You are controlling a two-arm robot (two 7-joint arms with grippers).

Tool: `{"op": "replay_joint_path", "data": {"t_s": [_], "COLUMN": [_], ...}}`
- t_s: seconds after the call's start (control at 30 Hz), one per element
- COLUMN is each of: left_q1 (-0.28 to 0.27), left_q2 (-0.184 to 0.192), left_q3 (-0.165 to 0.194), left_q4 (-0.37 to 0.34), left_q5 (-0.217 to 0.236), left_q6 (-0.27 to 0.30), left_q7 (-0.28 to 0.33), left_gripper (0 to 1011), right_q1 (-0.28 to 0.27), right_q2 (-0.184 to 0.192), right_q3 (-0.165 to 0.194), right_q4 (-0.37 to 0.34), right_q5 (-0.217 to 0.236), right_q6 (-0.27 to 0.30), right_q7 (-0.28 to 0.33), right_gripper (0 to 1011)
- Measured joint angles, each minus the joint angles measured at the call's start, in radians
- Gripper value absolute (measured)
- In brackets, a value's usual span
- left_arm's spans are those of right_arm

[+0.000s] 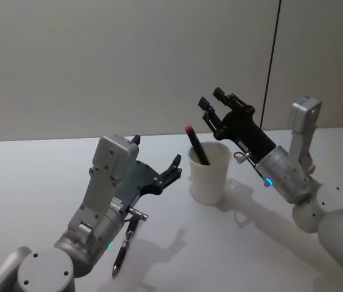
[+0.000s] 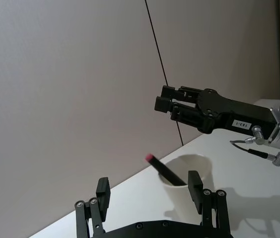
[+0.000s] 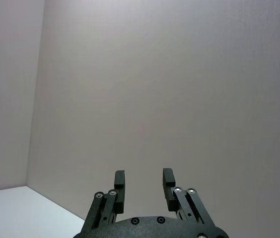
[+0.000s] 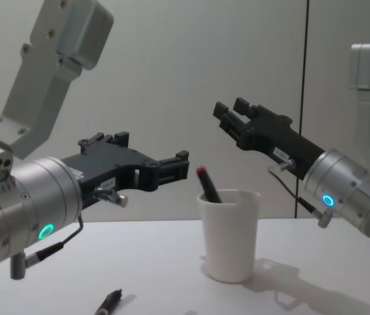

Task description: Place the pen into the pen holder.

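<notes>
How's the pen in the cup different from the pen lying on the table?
The pen in the cup stands leaning, red end up; the pen on the table lies flat. The first sits inside the white cup; the second lies beside the left arm. Both are dark and slim, and no claw holds either.

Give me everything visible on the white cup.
The cup is plain white and looks like paper. It tapers toward the base and has a lip at the rim. It stands upright on the white table, mouth open. A black pen with a red end leans inside it, sticking out above the rim. Nothing else touches it. The right end effector hovers open above it and to its right, and the left end effector is open to its left. Both are apart from it.
</notes>
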Motion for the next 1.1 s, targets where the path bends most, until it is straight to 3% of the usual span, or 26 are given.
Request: {"op": "replay_joint_path", "data": {"t_s": [0.3, 0.63, 0.73, 0.77, 0.8, 0.97, 1.0, 1.1], "left_q1": [0.000, 0.000, 0.000, 0.000, 0.000, 0.000, 0.000, 0.000], "left_q2": [0.000, 0.000, 0.000, 0.000, 0.000, 0.000, 0.000, 0.000], "left_q3": [0.000, 0.000, 0.000, 0.000, 0.000, 0.000, 0.000, 0.000], "left_q4": [0.000, 0.000, 0.000, 0.000, 0.000, 0.000, 0.000, 0.000], "left_q5": [0.000, 0.000, 0.000, 0.000, 0.000, 0.000, 0.000, 0.000], "left_q6": [0.000, 0.000, 0.000, 0.000, 0.000, 0.000, 0.000, 0.000], "left_q7": [0.000, 0.000, 0.000, 0.000, 0.000, 0.000, 0.000, 0.000], "left_gripper": [1003, 1003, 1003, 1003, 1003, 1003, 1003, 1003], "right_q1": [-0.004, -0.015, -0.026, -0.048, -0.048, -0.151, -0.184, -0.220], "right_q2": [0.002, 0.011, 0.016, 0.025, 0.025, 0.063, 0.075, 0.090], "right_q3": [0.009, 0.013, 0.013, 0.014, 0.014, 0.020, 0.023, 0.027], "right_q4": [0.000, -0.028, -0.054, -0.103, -0.103, -0.324, -0.394, -0.471], "right_q5": [-0.009, -0.033, -0.043, -0.055, -0.055, -0.092, -0.102, -0.116], "right_q6": [-0.006, 0.000, 0.017, 0.049, 0.049, 0.188, 0.236, 0.297], "right_q7": [0.001, -0.023, -0.036, -0.057, -0.057, -0.124, -0.147, -0.175], "right_gripper": [729, 990, 1001, 1002, 1002, 1002, 1001, 1002]}}
